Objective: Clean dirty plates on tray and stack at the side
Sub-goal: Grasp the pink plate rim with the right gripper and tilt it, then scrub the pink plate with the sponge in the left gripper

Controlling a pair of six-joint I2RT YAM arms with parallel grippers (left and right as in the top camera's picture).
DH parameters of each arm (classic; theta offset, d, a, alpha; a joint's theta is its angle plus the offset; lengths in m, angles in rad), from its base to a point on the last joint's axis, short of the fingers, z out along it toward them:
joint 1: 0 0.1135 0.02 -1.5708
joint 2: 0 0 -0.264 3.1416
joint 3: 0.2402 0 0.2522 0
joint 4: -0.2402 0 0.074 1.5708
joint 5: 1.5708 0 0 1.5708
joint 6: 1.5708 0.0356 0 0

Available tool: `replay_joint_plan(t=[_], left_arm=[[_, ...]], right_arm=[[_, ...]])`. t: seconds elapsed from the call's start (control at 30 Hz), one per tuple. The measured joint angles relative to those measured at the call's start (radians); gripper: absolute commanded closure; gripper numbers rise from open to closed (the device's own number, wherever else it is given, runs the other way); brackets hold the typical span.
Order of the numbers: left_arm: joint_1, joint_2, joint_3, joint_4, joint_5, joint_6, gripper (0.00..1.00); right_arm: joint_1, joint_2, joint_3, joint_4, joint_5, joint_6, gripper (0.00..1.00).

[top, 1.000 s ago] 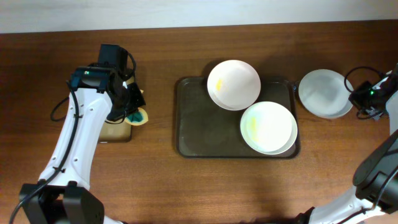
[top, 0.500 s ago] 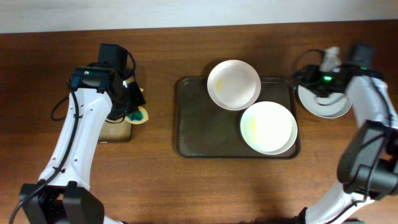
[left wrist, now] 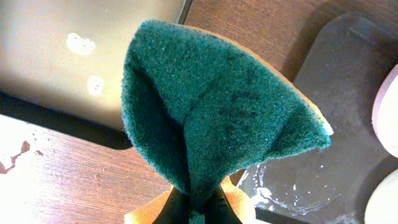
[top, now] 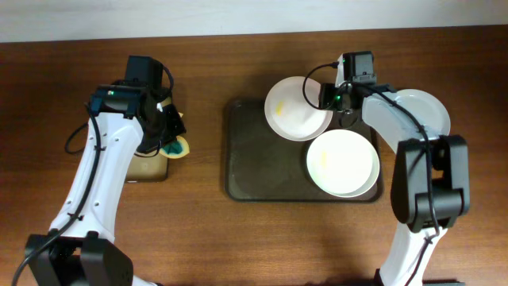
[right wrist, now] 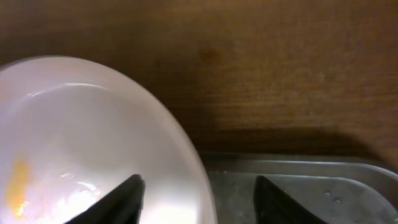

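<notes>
Moved: right gripper (top: 337, 97), from the side plate (top: 429, 111) across to the far right corner of the tray (top: 254, 159).

Reading: one plate now lies on the table right of the tray, so the first appears done. A second pick-up is likely starting.

Jaws: wide apart and empty. One finger is over the right rim of the upper plate (top: 295, 107), the other over the tray floor. Contact cannot be told.

Upper plate: overhangs the tray's far rim, yellow smear at its left.

Lower plate (top: 342, 163): on the tray at the near right, faint yellowish smear, edge meeting the upper plate.

Left gripper (top: 165, 131): well apart at left, clamped on a folded green sponge (left wrist: 217, 106), above a small tray (top: 148, 168).
</notes>
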State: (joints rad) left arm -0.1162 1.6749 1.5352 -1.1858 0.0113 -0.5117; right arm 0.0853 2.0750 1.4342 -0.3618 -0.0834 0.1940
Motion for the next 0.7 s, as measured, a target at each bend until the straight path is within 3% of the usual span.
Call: replay_joint_plan(t=[0.07,0.17,0.3,0.7], left_arm=[[-0.008,0.000,0.000,0.001,0.000,0.000,1.00],[-0.034,0.000,0.000,0.010,0.000,0.000,1.00],[-0.059,0.000,0.000,0.028,0.000,0.000,1.00],[-0.070,0.000,0.000,0.053,0.000,0.000,1.00]], right_arm=[[0.000,0.024,0.000,0.006,0.007,-0.002,0.71],[0.001,0.035,0.000,0.011,0.007,0.004,0.77],[0.028,0.035,0.000,-0.008,0.003,0.008,0.94],[0.125,-0.024,0.009,-0.338,-0.106,-0.011,0.96]])
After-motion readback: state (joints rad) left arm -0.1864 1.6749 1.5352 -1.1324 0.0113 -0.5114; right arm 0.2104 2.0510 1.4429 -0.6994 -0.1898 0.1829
